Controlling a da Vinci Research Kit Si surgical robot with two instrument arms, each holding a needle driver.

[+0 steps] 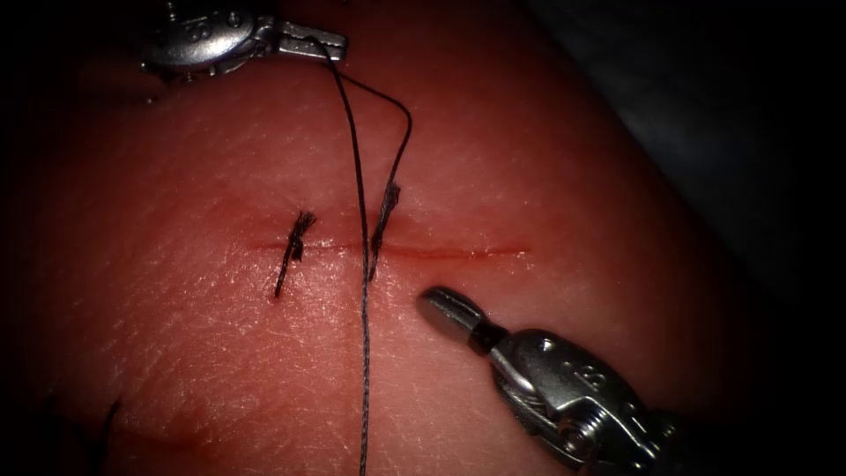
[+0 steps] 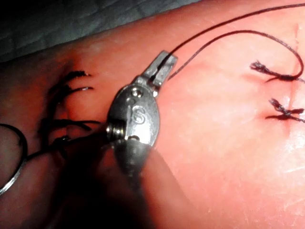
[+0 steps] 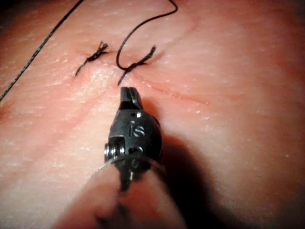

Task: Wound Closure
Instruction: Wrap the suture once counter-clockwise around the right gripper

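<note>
The cut (image 1: 458, 253) runs across the tissue (image 1: 573, 176), with two tied stitches (image 1: 295, 242) (image 1: 382, 225) over its left half. My left tool (image 1: 313, 41) sits far from the cut at the upper left, shut on the thread (image 1: 361, 194). One strand drops past the cut to the near edge; the other loops to the second stitch. In the left wrist view these jaws (image 2: 162, 67) pinch the thread, and a curved needle (image 2: 25, 150) lies loose on the tissue, free of both tools. My right tool (image 1: 445, 308) (image 3: 128, 95) hovers just near of the cut, shut and holding nothing.
Dark thread ends (image 2: 71, 95) from older stitches lie on the tissue behind the left tool. A thin line of red fluid marks the unstitched right half of the cut (image 3: 181, 98). Beyond the tissue's right edge lies dark cloth (image 1: 705, 106).
</note>
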